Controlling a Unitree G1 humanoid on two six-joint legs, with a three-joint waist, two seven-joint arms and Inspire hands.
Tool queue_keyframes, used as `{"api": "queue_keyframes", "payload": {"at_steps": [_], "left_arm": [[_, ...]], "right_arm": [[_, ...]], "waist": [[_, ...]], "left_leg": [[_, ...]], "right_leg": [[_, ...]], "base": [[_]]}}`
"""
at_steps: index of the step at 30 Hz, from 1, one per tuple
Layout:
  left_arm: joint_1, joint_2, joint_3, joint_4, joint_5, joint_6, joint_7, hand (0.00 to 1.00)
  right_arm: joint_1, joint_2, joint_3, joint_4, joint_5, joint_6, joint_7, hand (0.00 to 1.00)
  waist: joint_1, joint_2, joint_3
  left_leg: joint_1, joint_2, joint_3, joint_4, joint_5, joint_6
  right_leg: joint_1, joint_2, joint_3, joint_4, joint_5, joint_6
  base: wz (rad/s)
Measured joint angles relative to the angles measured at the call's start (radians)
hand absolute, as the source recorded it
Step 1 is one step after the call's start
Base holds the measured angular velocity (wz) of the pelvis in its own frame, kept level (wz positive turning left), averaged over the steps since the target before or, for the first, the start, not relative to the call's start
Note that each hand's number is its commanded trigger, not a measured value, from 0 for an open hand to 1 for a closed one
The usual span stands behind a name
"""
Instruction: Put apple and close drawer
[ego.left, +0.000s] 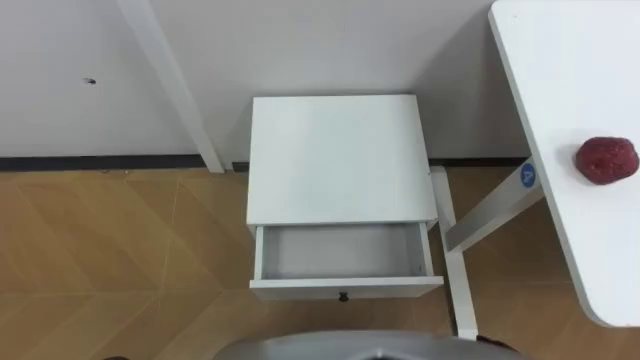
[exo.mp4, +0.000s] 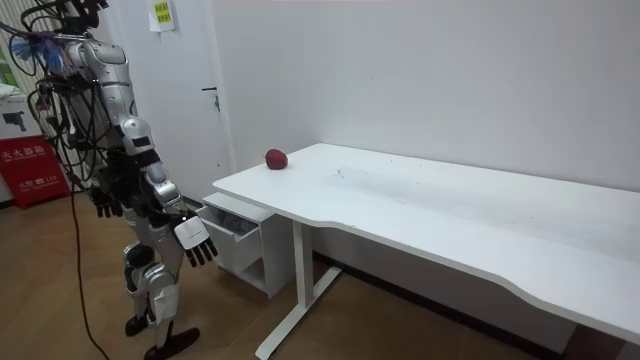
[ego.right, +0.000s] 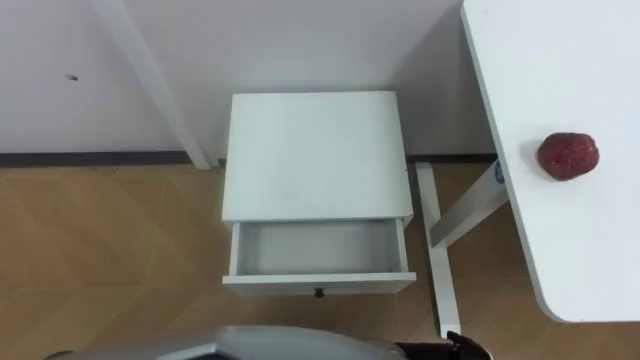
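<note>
A dark red apple lies on the white table to my right, near its left edge; the room view has the apple at the table's end by the wall. Straight ahead stands a small white cabinet. Its top drawer is pulled open toward me, with nothing inside it and a small dark knob on its front. In the room view I stand before the cabinet with both arms lowered. My right hand hangs open near the drawer, and my left hand hangs open at my other side.
The table's white leg and foot stand close to the cabinet's right side. A slanted white post meets the floor left of the cabinet. The wall lies right behind the cabinet. A red box stands behind me.
</note>
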Motion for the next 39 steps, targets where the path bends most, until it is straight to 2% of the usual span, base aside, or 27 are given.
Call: {"api": "queue_keyframes", "payload": {"at_steps": [7, 12, 16, 18, 20, 21, 23, 26, 31, 33, 39], "left_arm": [[-0.004, 0.0, 0.0, -0.007, -0.011, 0.0, 0.001, 0.0], [-0.004, -0.001, 0.002, -0.006, -0.027, -0.009, 0.004, 0.0], [0.006, 0.0, 0.044, -0.008, -0.033, -0.02, 0.005, 0.0], [0.009, 0.004, 0.054, -0.008, -0.034, -0.031, 0.009, 0.0], [0.016, 0.003, 0.092, -0.007, -0.056, -0.038, 0.016, 0.0], [0.016, 0.003, 0.101, -0.007, -0.064, -0.044, 0.019, 0.0], [0.02, 0.004, 0.134, -0.008, -0.075, -0.054, 0.026, 0.0], [0.022, 0.011, 0.139, -0.007, -0.088, -0.055, 0.03, 0.0], [0.03, 0.023, 0.16, -0.012, -0.087, -0.06, 0.03, 0.0], [0.04, 0.023, 0.16, -0.023, -0.087, -0.06, 0.03, 0.0], [0.04, 0.033, 0.174, -0.036, -0.087, -0.062, 0.028, 0.0]], "right_arm": [[-0.006, 0.0, 0.002, 0.001, 0.025, 0.0, -0.003, 0.0], [-0.006, 0.005, -0.01, 0.002, 0.208, 0.0, -0.027, 0.0], [0.015, 0.004, -0.157, -0.036, 0.499, 0.0, -0.041, 0.0], [0.009, 0.004, -0.232, -0.054, 0.621, 0.0, -0.051, 0.0], [0.019, 0.002, -0.344, -0.078, 0.856, -0.001, -0.057, 0.0], [0.018, 0.002, -0.371, -0.087, 0.903, -0.001, -0.062, 0.0], [0.02, 0.001, -0.447, -0.13, 1.039, -0.013, -0.093, 0.0], [0.022, -0.003, -0.493, -0.171, 1.133, -0.025, -0.121, 0.0], [0.02, -0.008, -0.59, -0.234, 1.243, -0.036, -0.183, 0.0], [0.023, -0.009, -0.597, -0.285, 1.285, -0.048, -0.22, 0.0], [0.008, -0.025, -0.63, -0.545, 1.309, -0.109, -0.35, 0.0]], "waist": [[0.004, -0.002, -0.0005], [-0.001, -0.004, -0.0007], [-0.008, -0.003, -0.0002], [-0.024, -0.004, -0.0006], [-0.042, -0.004, -0.0001], [-0.045, -0.003, 0.0], [-0.055, -0.002, -0.0001], [-0.081, 0.001, -0.0012], [-0.091, -0.01, -0.0095], [-0.088, -0.015, -0.0115], [-0.091, -0.015, -0.0091]], "left_leg": [[0.0, 0.001, 0.006, -0.001, 0.0, 0.0], [-0.002, 0.0, 0.009, 0.001, 0.0, 0.0], [0.002, 0.001, 0.012, -0.004, 0.0, 0.0], [0.009, 0.001, 0.014, -0.003, 0.0, 0.0], [0.022, 0.001, 0.021, -0.003, 0.0, 0.0], [0.026, 0.001, 0.026, -0.003, 0.0, 0.0], [0.03, 0.006, 0.075, -0.004, -0.001, 0.0], [0.03, 0.007, 0.082, -0.004, -0.004, 0.003], [0.032, 0.007, 0.089, -0.007, -0.004, 0.003], [0.031, 0.008, 0.096, -0.007, -0.004, 0.003], [0.014, 0.012, 0.117, 0.003, -0.004, 0.003]], "right_leg": [[-0.004, -0.001, 0.003, 0.001, 0.0, 0.0], [-0.004, 0.0, 0.002, 0.001, 0.0, 0.0], [0.005, 0.0, 0.004, 0.003, 0.0, 0.001], [0.006, 0.0, 0.004, 0.002, -0.001, 0.001], [0.015, 0.0, 0.006, 0.002, -0.001, 0.002], [0.018, 0.0, 0.01, 0.002, -0.002, 0.003], [0.02, 0.0, 0.022, 0.007, -0.003, 0.004], [0.015, 0.0, 0.02, 0.015, -0.006, 0.005], [0.011, 0.0, 0.027, 0.019, -0.005, 0.006], [0.0, -0.001, 0.032, 0.031, -0.006, 0.006], [-0.016, 0.0, 0.044, 0.047, -0.006, 0.006]], "base": [[0.0], [0.01], [0.0], [0.0], [-0.05], [-0.09], [-0.13], [-0.05], [-0.04], [-0.09], [-0.05]]}}
